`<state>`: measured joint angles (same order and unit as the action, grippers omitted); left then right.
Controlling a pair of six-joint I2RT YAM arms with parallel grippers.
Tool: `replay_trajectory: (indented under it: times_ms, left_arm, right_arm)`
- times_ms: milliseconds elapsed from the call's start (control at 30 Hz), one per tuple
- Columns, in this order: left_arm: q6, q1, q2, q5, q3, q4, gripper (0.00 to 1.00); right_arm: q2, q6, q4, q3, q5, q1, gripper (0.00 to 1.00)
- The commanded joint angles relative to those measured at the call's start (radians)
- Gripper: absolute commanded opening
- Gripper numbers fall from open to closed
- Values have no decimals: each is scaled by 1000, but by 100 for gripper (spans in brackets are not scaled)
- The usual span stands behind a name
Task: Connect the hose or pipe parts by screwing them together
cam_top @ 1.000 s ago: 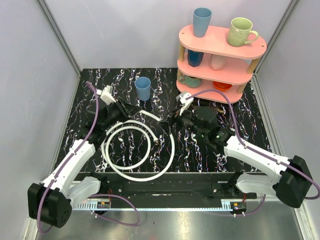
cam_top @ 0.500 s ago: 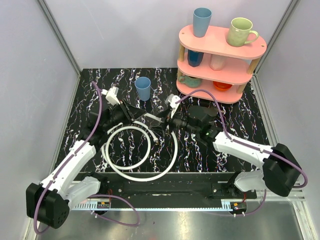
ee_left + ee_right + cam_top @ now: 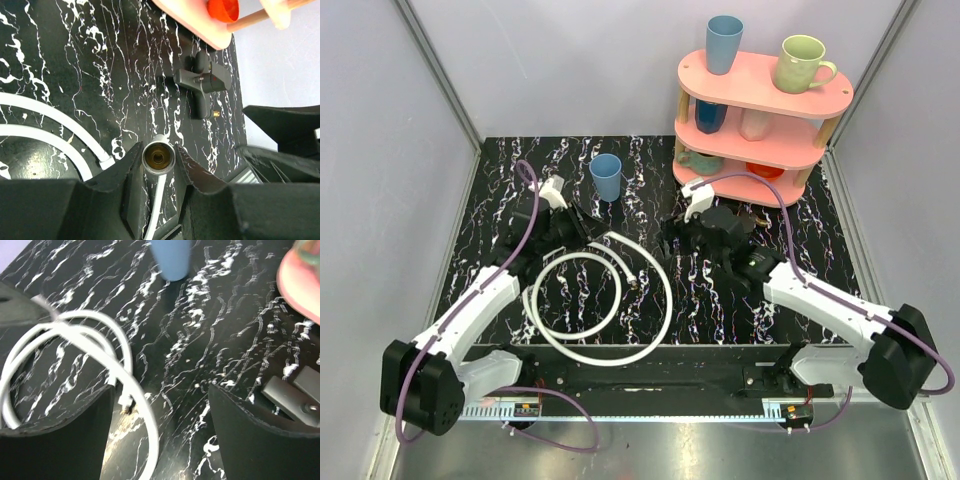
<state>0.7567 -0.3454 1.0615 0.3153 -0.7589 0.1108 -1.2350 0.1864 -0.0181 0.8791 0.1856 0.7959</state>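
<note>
Pinching one fitting (image 3: 158, 156) end-on, the left claw (image 3: 158, 151) holds it with the open mouth facing back toward its own wrist, probably so a mate can be offered straight in. Its hose (image 3: 154, 202) trails away beyond the fingertips. The right claw (image 3: 160, 390) is spread and empty, hanging over mid-worktop above the second fitting (image 3: 125, 403). That one lies loose at the end of the white loops (image 3: 666, 295), which sit toward the near edge, left of centre. Likely it is lined up to collect that end.

Pale grey walls (image 3: 570, 60) enclose a black, white-veined marble table (image 3: 650, 160); a pink tiered shelf (image 3: 757, 82) stands far right
</note>
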Motion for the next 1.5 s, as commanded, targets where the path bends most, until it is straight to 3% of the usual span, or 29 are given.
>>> replay_trajectory:
  times_ms: [0, 167, 433, 633, 1033, 1167, 1233, 1300, 1367, 1467]
  left_arm:
    - [21, 0, 29, 91, 6, -106, 0]
    - [29, -6, 5, 136, 6, -143, 0]
    - [122, -33, -49, 183, 75, -241, 0]
    - [147, -53, -80, 176, 92, -258, 0]
    - [230, -64, -100, 205, 133, -358, 0]
    - [247, -64, -116, 205, 142, -370, 0]
    - [251, -64, -117, 206, 139, -372, 0]
    - [259, -64, -115, 212, 138, -378, 0]
    - [276, -64, -112, 225, 144, -396, 0]
    - [302, -64, -104, 243, 151, -431, 0]
  right_arm:
    - [69, -95, 29, -17, -308, -7, 85]
    - [128, -143, -328, -153, -429, -6, 88]
    - [-56, -176, -466, -58, -642, -6, 85]
    - [-124, -128, -618, -66, -670, -6, 77]
    - [-187, -102, -686, -40, -673, -3, 61]
    - [-199, -107, -683, -28, -669, -3, 48]
    - [-205, -108, -694, -31, -675, -3, 34]
    - [-211, -105, -700, -32, -683, -4, 27]
    - [-218, -94, -712, -31, -693, -3, 29]
    - [-224, -84, -724, -29, -695, -3, 43]
